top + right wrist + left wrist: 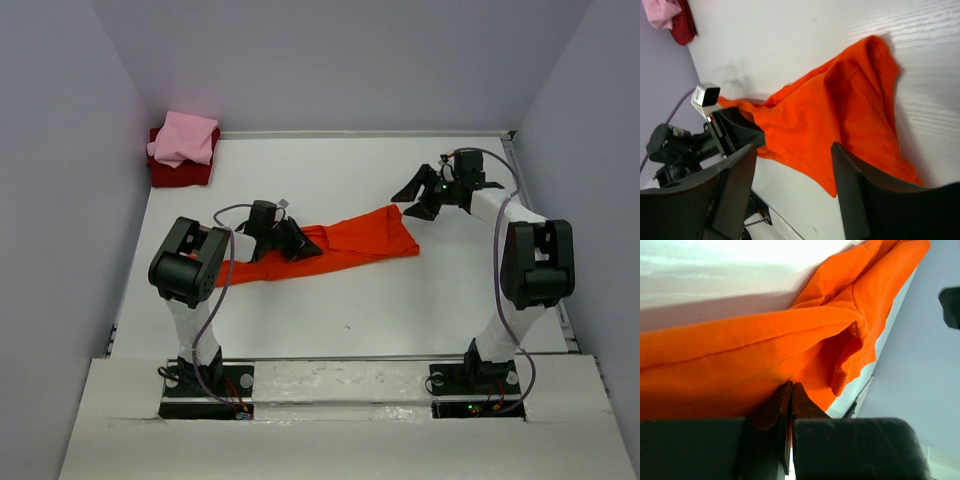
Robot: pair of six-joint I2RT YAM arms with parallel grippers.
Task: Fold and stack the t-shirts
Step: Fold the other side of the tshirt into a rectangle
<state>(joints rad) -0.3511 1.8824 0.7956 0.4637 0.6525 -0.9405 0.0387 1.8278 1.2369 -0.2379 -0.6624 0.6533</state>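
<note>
Top external view shows us the orange-red t-shirt (pixel 365 240) lying in a long band across the middle of the table (pixel 400 310). Our left gripper (pixel 300 243) is shut and empty over its left part. Our right gripper (pixel 415 200) hangs by its right end, jaws apart. Far left, the pink t-shirt (pixel 185 138) lies on the dark red t-shirt (pixel 180 176).

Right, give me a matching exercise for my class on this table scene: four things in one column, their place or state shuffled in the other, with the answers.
Column one
1. pink shirt
2. dark red shirt
3. left gripper
4. right gripper

Column two
A. open, holding nothing
B. underneath, in the far left corner
C. shut and empty over the orange shirt
D. on top, in the far left corner

Pairs: 1-D, 2-B, 3-C, 4-A
</note>
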